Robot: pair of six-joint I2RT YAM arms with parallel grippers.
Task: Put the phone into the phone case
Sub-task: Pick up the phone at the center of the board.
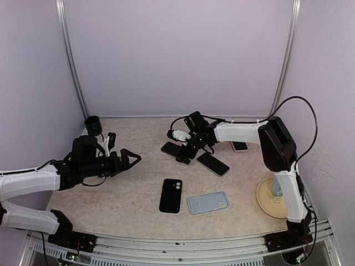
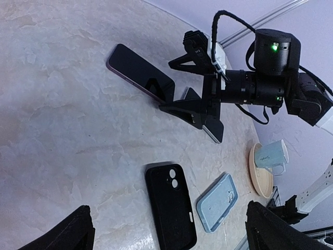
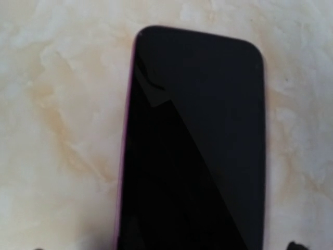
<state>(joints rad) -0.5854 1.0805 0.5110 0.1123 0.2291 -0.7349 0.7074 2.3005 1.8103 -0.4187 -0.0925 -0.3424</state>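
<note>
Phone (image 3: 192, 146), a slim dark-glass slab with rounded corners and a pinkish rim, lies flat on the marbled table (image 1: 133, 199) toward its far edge. It sits directly beneath the right gripper (image 2: 166, 86), whose jaws stand wide apart and hold nothing. The pickup appears to be the step in hand. The next move likely calls for a low, careful pinch across the thin edges. The pale blue phone case (image 1: 208, 202), soft-looking and open side up, lies toward the near edge beside a black case (image 1: 170, 195). The left gripper (image 1: 125, 148) hovers toward the left edge, spread and empty.
</note>
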